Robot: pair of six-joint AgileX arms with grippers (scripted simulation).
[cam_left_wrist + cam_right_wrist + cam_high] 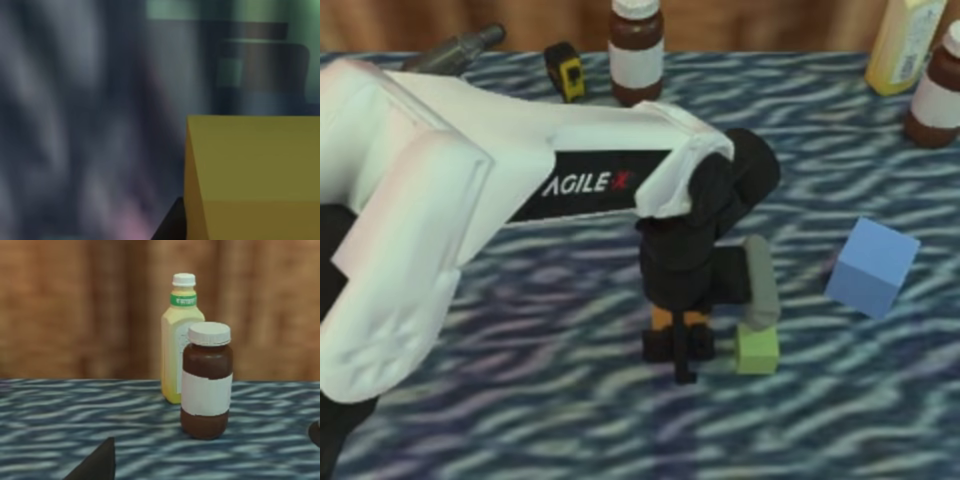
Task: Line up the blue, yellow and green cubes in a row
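The plain matte yellow-orange cube (664,318) sits low near the middle of the worktop (520,400), pinched in my left pincer (678,345); from above only a sliver of orange shows between the black fingers, while the lower right of the left wrist view is filled by its flat yellow face. Just beside it, to the right, rests the small lime-green matte cube (758,349), near enough that the two already read as the start of a row. The large light-blue matte cube (872,267) lies well apart, farther right and back, turned at an angle. I judge the task partly done: yellow needs releasing squarely beside green, and blue is not yet brought into line. My right arm is out of the top view; its wrist camera faces a brown jar with a white lid (206,380) and a tall yellow bottle (178,340), and I cannot tell how its pincer stands.
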